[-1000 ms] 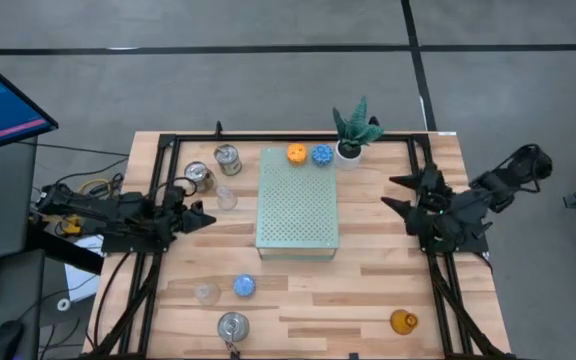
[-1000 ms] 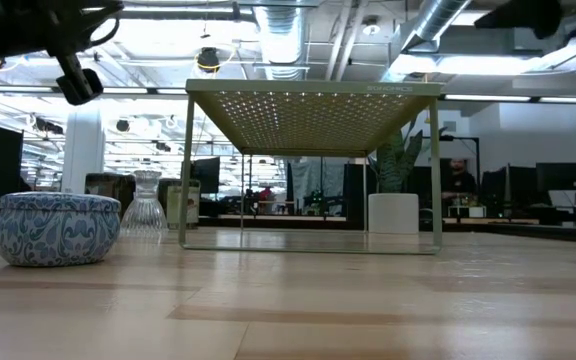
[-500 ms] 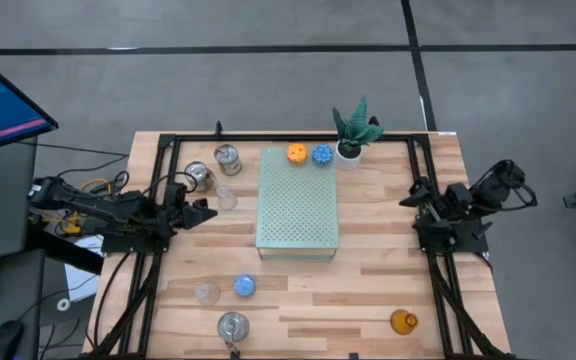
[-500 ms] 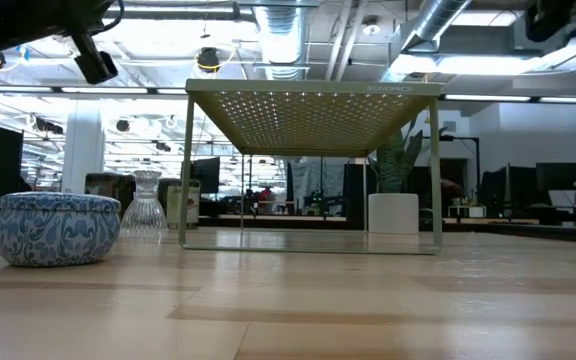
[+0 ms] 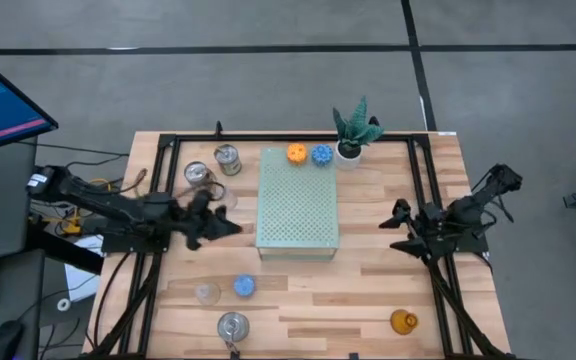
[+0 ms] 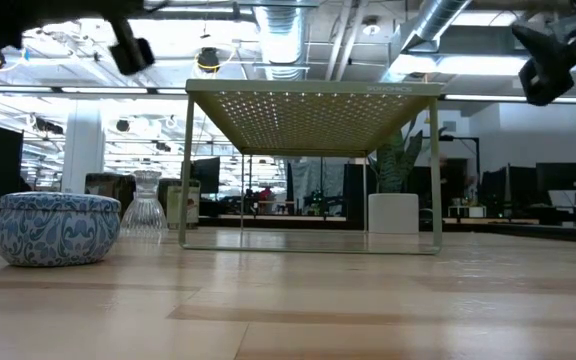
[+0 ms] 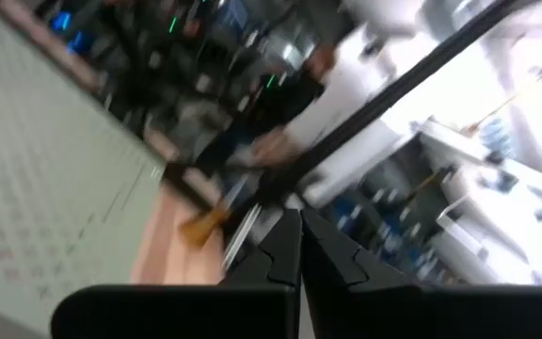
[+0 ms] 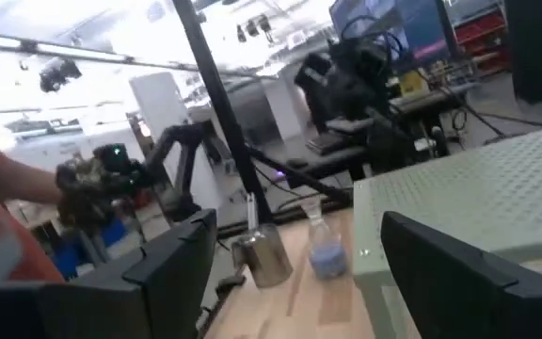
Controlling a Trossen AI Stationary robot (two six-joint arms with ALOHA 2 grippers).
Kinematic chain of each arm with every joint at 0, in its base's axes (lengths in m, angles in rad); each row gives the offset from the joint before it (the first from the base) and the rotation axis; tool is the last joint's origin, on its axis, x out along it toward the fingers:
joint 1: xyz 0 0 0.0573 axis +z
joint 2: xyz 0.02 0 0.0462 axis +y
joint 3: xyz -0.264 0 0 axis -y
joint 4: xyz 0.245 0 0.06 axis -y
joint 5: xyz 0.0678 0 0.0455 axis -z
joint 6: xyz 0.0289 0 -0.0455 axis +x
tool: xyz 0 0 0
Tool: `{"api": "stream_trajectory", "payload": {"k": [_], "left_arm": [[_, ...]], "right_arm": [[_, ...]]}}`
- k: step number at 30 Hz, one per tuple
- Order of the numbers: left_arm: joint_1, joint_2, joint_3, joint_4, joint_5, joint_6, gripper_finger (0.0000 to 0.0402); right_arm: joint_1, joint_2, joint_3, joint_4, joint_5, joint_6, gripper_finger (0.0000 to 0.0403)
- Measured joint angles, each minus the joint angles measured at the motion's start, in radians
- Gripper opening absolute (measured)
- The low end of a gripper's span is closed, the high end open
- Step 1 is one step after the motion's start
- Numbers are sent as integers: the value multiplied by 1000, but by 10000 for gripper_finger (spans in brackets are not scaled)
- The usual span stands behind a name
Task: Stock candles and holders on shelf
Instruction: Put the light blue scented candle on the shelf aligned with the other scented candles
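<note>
So far only two candles sit on the shelf [image 5: 297,205]: an orange candle [image 5: 296,153] and a blue candle [image 5: 322,154], side by side at its far edge near the plant [image 5: 354,128]. Everything else is on the bench [image 5: 368,290]. Two tins [image 5: 227,157] stand beside the shelf's far left corner, and a third tin [image 5: 233,326] sits at the near edge, close to a second blue candle [image 5: 244,287] and a clear cup [image 5: 206,293]. The amber cup [image 5: 402,322] stands alone at the near right. The left hand [image 5: 224,224] hovers just left of the shelf, fingers pressed together on nothing. The right hand [image 5: 399,228] hangs to the shelf's right, fingers spread wide and empty. The glass cups look light, smooth and breakable, so a soft squeeze across the rim seems wisest. The tins appear stiff but slick and wide, wanting a full spread across the body. The bumpy candles should grip readily at their middle.
</note>
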Motion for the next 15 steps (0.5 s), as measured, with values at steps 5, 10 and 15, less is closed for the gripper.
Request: {"api": "stream_trajectory", "payload": {"k": [5, 10, 15], "left_arm": [[-3, 121, 76, -45, 96, -8, 3], [-4, 148, 102, -51, 115, -12, 3], [-17, 104, 103, -140, 113, -27, 3]], "right_arm": [[4, -2, -24, 62, -5, 20, 291], [4, 0, -24, -108, -3, 119, 291], [2, 22, -22, -143, -1, 127, 291]]}}
